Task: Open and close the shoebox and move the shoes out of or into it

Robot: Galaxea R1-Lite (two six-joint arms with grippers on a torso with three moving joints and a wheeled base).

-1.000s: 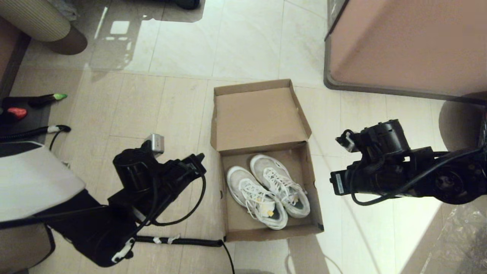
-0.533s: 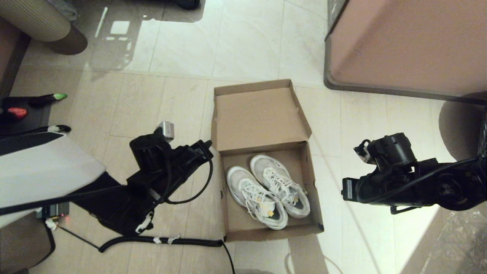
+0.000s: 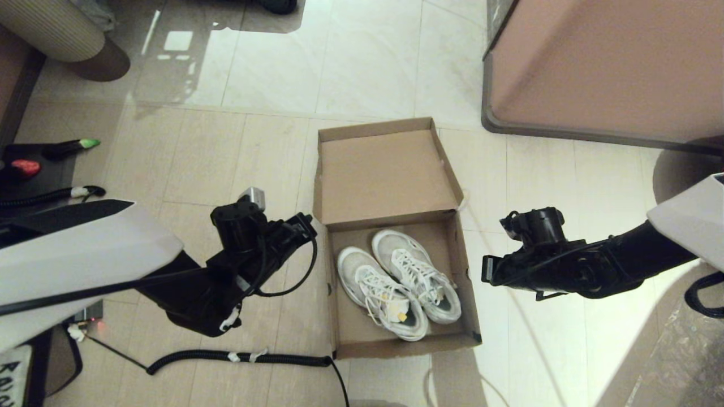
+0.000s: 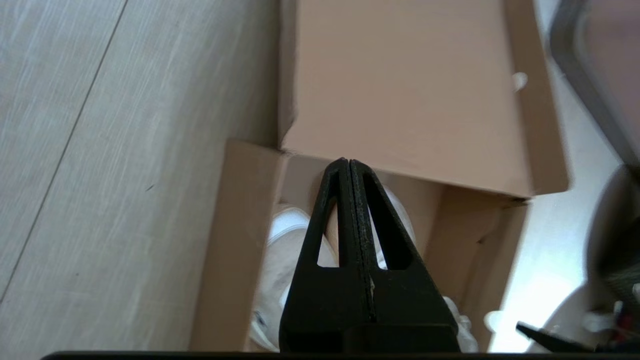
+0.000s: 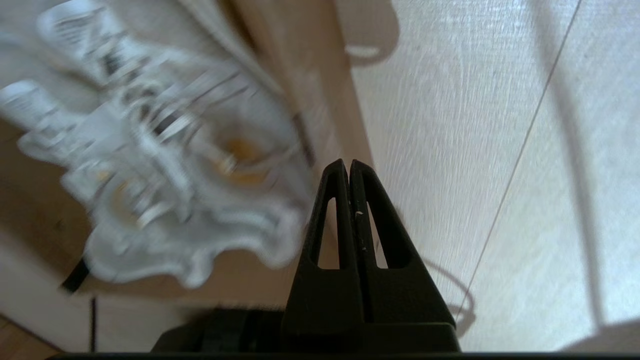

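The brown cardboard shoebox stands open on the floor, its hinged lid leaning back. The two white lace-up shoes lie side by side inside, toes toward the lid. My left gripper is shut and empty, close beside the box's left wall near the hinge. In the left wrist view the left gripper points over that wall at a shoe. My right gripper is shut and empty, just right of the box's right wall. The right wrist view shows the right gripper beside the blurred shoes.
A large pinkish-brown cabinet stands at the far right behind the box. A black coiled cable lies on the floor in front of the box's left corner. A dark mat with red and green items lies at the far left.
Both arms have closed in on the box: the left gripper moved forward and right to its left wall, the right gripper swung left toward its right wall. Box and shoes stayed put.
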